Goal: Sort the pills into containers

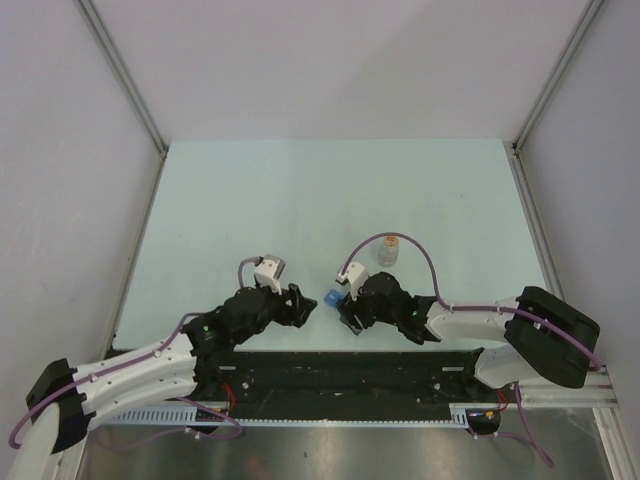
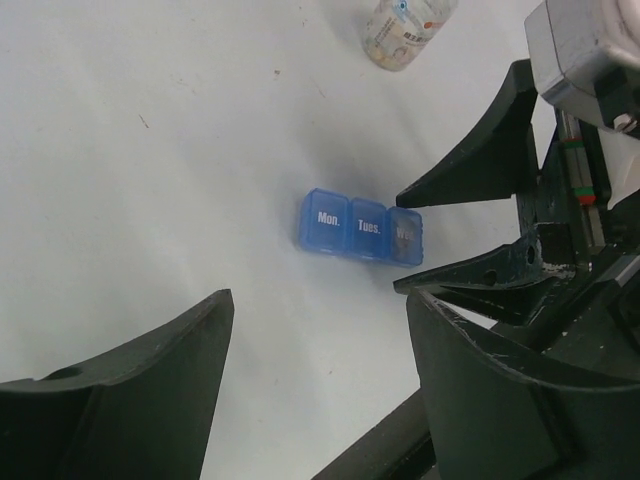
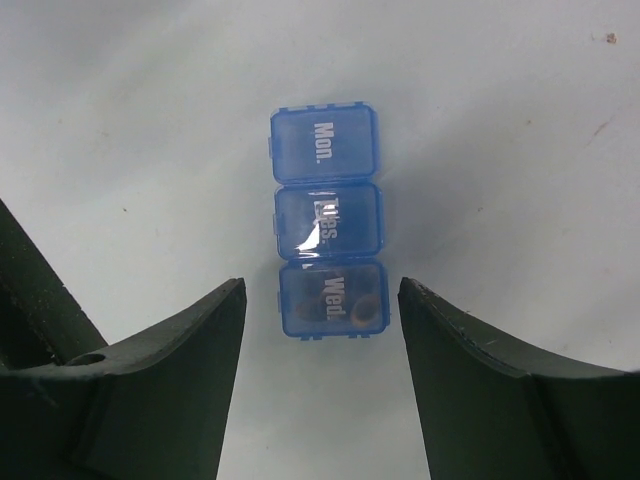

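The pill box (image 3: 327,220) is a short strip of three joined square cells in translucent blue plastic, with rounded corners, glossy lids and white lettering reading Mon., Tues. and Wed. It lies flat on the counter (image 1: 250,200), near the front edge and between the two arms. A glare streak crosses the Tues. lid, and dark roundish shapes show through the Wed. lid, though what they are cannot be told. The right hand (image 3: 321,300) is spread, its matte black, wedge-shaped fingers (image 3: 180,360) standing on either side of the Wed. cell with a strip of bare counter showing on each side, so they are near it but not touching. The left hand (image 2: 320,300) is also spread wide and holds nothing; it sits just beside the box on the Mon. side. The counter is pale, smooth and matte, with a few small specks. Beyond the box stands a small clear bottle (image 2: 405,30) with a printed label, apart from both hands.
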You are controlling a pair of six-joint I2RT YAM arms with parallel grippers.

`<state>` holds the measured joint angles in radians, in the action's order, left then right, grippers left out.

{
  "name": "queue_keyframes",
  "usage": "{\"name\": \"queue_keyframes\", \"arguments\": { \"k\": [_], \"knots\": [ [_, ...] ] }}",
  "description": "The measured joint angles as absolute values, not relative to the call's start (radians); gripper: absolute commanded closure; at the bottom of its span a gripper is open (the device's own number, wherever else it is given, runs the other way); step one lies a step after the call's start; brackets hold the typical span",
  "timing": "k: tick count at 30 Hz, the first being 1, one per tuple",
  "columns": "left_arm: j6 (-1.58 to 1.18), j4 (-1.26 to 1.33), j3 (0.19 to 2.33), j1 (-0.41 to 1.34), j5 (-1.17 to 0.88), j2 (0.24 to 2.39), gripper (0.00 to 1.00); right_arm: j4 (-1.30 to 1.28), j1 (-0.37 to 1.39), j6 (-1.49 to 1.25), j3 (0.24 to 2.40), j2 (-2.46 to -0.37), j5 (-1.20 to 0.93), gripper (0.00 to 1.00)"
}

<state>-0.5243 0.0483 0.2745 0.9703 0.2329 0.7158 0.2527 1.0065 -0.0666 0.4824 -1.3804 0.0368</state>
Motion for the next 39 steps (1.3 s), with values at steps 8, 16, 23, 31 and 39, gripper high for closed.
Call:
{"name": "queue_keyframes", "arguments": {
  "k": [8, 16, 23, 31, 39],
  "knots": [
    [-0.624, 0.037, 0.267, 0.911, 0.229, 0.654, 0.21, 0.236, 1.008, -0.067, 0.483, -1.38, 0.041, 0.46],
    [-0.702, 0.019, 0.262, 0.848, 0.202, 0.626, 0.19, 0.2, 1.009, -0.079, 0.49, -1.367, 0.043, 0.75],
    [-0.757, 0.009, 0.264, 0.804, 0.157, 0.639, 0.18, 0.13, 1.013, -0.09, 0.49, -1.233, 0.027, 0.81],
    [-0.806, 0.0, 0.368, 0.8, 0.028, 0.78, 0.21, 0.072, 1.026, -0.104, 0.491, -1.036, -0.057, 0.82],
    [-0.862, 0.064, 0.41, 0.799, -0.112, 0.849, 0.35, 0.059, 1.045, -0.105, 0.492, -0.939, -0.097, 0.83]
  ]
}}
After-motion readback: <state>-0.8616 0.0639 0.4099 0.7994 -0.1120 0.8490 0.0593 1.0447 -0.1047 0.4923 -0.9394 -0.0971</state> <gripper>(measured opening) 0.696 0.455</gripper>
